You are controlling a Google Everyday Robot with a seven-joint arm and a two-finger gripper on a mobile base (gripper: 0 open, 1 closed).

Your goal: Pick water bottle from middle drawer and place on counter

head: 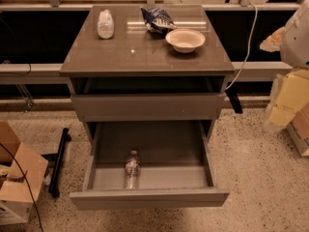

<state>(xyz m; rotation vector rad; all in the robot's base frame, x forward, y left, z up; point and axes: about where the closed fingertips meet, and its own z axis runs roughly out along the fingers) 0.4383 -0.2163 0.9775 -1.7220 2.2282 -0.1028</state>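
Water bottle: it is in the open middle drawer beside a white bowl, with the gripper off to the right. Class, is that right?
Not quite. The camera view shows the bowl on the counter, not in the drawer. The water bottle is alone in the open middle drawer, and the gripper is off to the right.

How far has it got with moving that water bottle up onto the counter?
Done: the middle drawer stands open. In hand: nothing yet. The gripper hangs at the view's right edge, well away from the water bottle, which sits near the drawer's front. Left: grasp it, lift it out, set it on the counter.
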